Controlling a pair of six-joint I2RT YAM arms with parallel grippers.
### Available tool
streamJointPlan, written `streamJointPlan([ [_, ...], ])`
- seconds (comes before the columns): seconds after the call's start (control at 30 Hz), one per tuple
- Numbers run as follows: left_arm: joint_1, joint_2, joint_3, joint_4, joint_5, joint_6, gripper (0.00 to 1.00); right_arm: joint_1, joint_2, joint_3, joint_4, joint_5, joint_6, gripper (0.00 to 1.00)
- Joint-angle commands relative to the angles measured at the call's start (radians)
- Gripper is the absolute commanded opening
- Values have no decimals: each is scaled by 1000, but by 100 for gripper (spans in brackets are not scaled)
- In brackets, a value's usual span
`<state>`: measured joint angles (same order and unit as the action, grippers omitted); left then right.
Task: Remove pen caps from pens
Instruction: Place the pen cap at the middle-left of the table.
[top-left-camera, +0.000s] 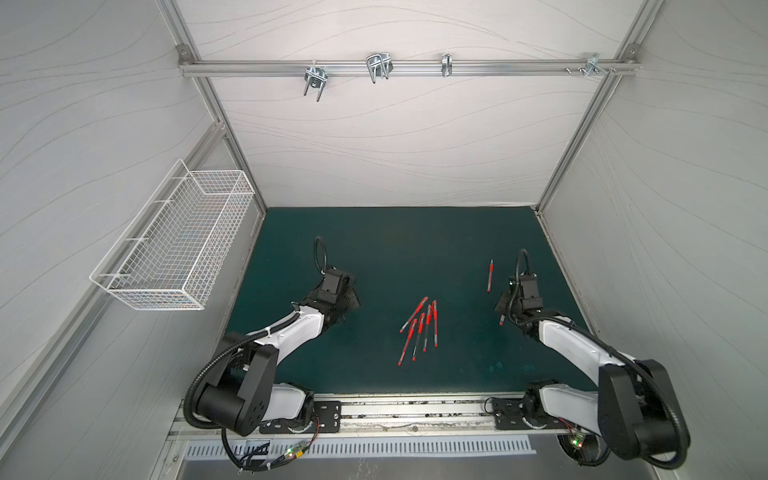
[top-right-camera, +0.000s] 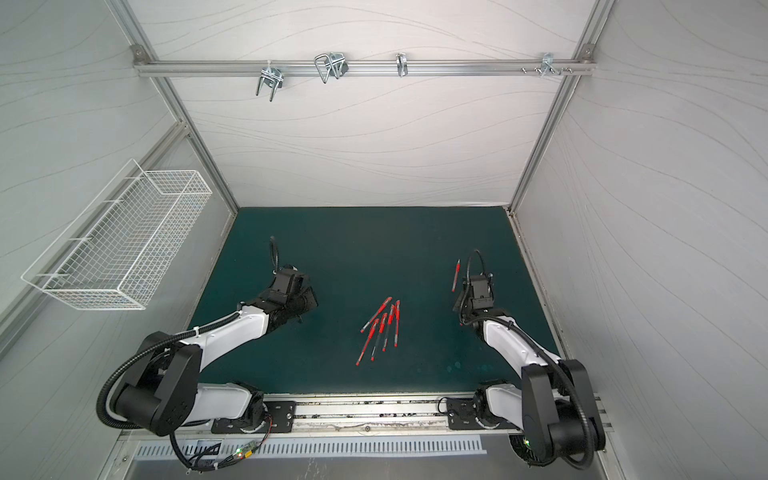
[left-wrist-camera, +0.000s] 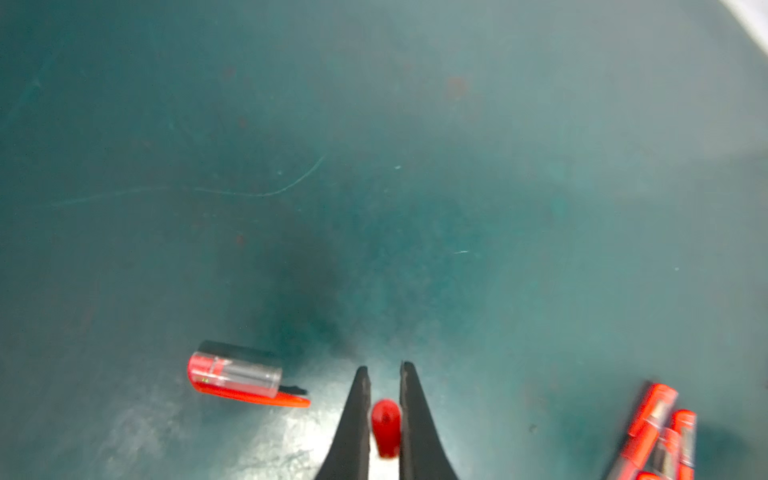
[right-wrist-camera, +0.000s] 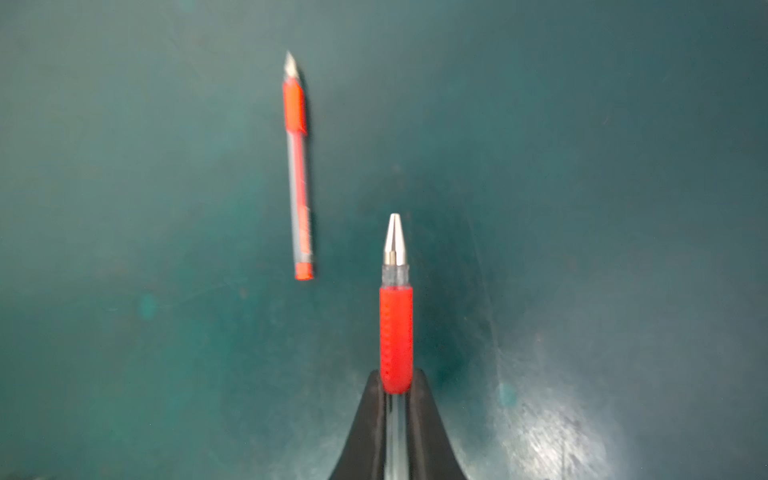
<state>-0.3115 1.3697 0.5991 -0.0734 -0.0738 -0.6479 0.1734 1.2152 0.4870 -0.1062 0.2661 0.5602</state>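
L gripper (left-wrist-camera: 385, 371) clenched on a cap (left-wrist-camera: 386, 428), loose cap (left-wrist-camera: 243, 380) beside it on desk (left-wrist-camera: 498, 208). Capped pens (top-left-camera: 419, 328) piled mid-desk. R gripper (right-wrist-camera: 397, 376) grasps bare pen (right-wrist-camera: 396, 316). Cap's off; next I'd drop both, fetch another.

The right gripper (right-wrist-camera: 397, 376) has its black fingers (right-wrist-camera: 368, 419) clamped on the clear barrel of a held pen (right-wrist-camera: 396, 332); the pen is uncapped, its red grip section jutting past the fingertips and its silver cone tip bare; a second pen (right-wrist-camera: 300, 174), also uncapped and slightly blurred, lies flat on the green mat (right-wrist-camera: 582, 208), apart from the held one and roughly parallel to it; both tips point the same way.
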Motion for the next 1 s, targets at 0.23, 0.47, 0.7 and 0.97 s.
streamJointPlan([
  [0.23,17,170,125,-82,47,18,0,-97,142,47,28,-198,52,7],
  [0.47,18,194,143,-113,29,22,17,-123,185,46,39,-235,70,20],
  [0.7,17,196,149,-124,24,25,30,-163,200,35,54,-283,81,31],
  [0.97,12,85,114,-99,18,46,50,-140,31,-13,68,-233,42,45],
])
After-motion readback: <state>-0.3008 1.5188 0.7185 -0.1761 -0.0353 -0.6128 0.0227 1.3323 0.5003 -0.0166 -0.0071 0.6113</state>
